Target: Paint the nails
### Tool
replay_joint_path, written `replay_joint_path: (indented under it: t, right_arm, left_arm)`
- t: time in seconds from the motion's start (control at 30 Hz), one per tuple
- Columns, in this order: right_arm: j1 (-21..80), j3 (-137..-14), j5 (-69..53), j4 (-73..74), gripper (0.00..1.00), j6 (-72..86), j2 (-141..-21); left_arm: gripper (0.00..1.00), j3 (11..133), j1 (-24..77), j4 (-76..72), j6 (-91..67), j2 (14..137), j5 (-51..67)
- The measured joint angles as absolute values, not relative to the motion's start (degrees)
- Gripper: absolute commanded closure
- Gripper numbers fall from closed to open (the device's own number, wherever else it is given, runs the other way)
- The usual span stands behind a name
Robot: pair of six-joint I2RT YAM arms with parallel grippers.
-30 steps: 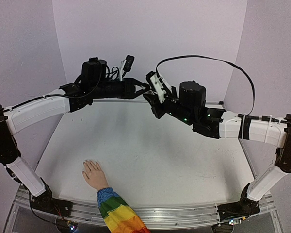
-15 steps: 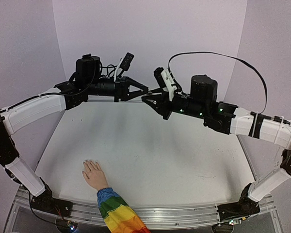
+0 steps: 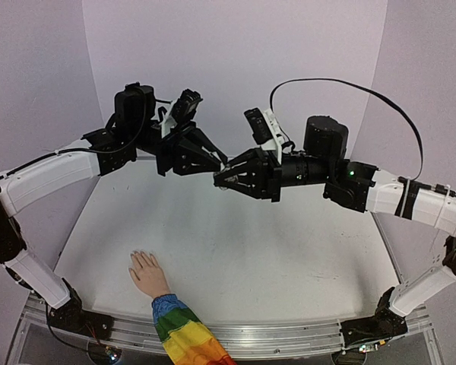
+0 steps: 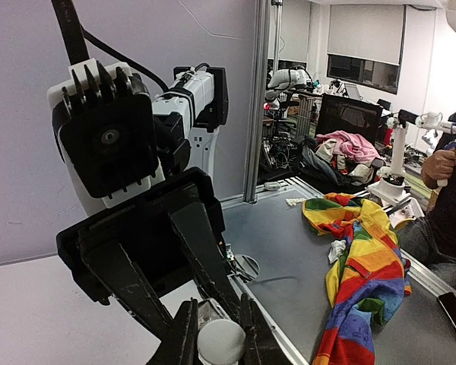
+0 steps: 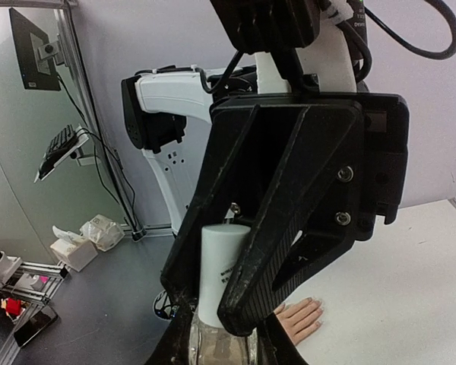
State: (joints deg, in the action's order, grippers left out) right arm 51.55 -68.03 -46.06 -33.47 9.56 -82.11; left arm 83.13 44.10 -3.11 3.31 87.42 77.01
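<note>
The left gripper point(image 4: 216, 344) has just pinched tight on the white cap point(image 5: 219, 262); a second ago its jaws stood a little wider. The right gripper point(image 3: 220, 181) is clamped on the clear bottle point(image 5: 222, 342) below that cap, as before. Both arms now meet high over the far middle of the table point(image 3: 289, 251). The cap looks ready to twist off, so painting is not yet begun. The nails point(image 3: 140, 253) tip the mannequin hand point(image 3: 146, 272) at the near left, well apart.

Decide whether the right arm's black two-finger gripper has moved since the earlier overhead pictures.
Yes. The right gripper has shifted left and down the view, nearer the unmoved skin-coloured mannequin hand with rainbow-striped sleeve.
</note>
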Motion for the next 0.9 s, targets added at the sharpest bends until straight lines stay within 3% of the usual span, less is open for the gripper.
replay_joint_path:
  t: [0.07,0.1,0.17,0.27,0.47,0.9]
  right_arm:
    - [51.5,-67.5,-45.6,-34.0,1.00,9.5,-81.9]
    - [51.5,-67.3,-45.2,-34.2,1.00,9.3,-81.8]
    - [51.6,-66.5,-43.1,-34.8,1.00,8.3,-81.3]
    - [51.2,-64.7,-39.0,-34.3,1.00,3.2,-80.0]
    - [50.3,-64.4,-26.8,-33.8,1.00,-6.3,-79.5]
    - [51.2,-65.3,3.4,-36.2,1.00,-17.5,-86.1]
  left_arm:
    - [0.96,83.1,44.1,-3.1,3.3,87.5,77.0]
    - [0.85,83.1,44.0,-3.1,3.2,87.5,76.7]
    - [0.52,82.9,43.8,-3.1,3.0,87.5,75.3]
    - [0.36,81.6,42.8,-2.4,-0.2,86.9,74.7]
    - [0.19,80.6,38.7,-1.4,-6.3,85.9,69.8]
    - [0.21,80.6,38.7,-1.3,-24.5,87.0,36.9]
